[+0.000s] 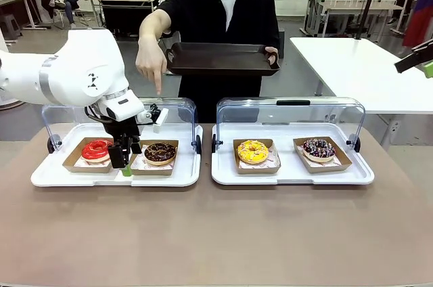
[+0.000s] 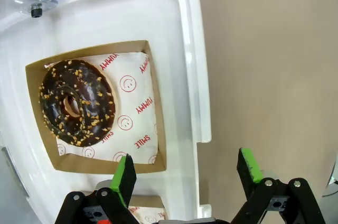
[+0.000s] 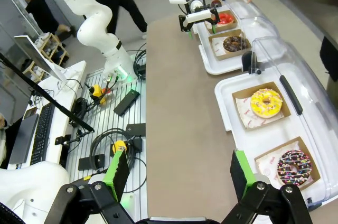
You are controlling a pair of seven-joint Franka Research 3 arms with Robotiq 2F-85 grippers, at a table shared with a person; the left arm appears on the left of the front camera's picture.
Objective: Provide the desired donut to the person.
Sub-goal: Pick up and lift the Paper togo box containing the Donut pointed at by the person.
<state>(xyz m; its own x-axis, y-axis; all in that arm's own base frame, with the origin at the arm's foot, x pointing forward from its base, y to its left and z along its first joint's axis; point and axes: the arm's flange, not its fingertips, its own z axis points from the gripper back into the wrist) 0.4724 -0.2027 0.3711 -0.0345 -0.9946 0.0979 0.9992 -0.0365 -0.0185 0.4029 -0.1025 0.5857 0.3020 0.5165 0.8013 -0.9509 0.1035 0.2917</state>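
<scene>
Hovering at the front frame's lower left, your left jaws were spread beside the chocolate donut (image 1: 160, 152); your right jaws were spread too. Farther back, the person's hand (image 1: 150, 63) pointed down toward that donut.

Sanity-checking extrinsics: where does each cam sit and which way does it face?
Front: fixed on the robot's side between the arms, faces across the table at the person; left arm and left end effector show.
Left wrist: on that wrist, faces down at the chocolate donut; own open fingers at bottom.
Right wrist: high off the table's right end, faces along it toward the left arm; right end effector, open, at bottom.
Shared: all three show the chocolate donut; front and right wrist both show the left arm.
</scene>
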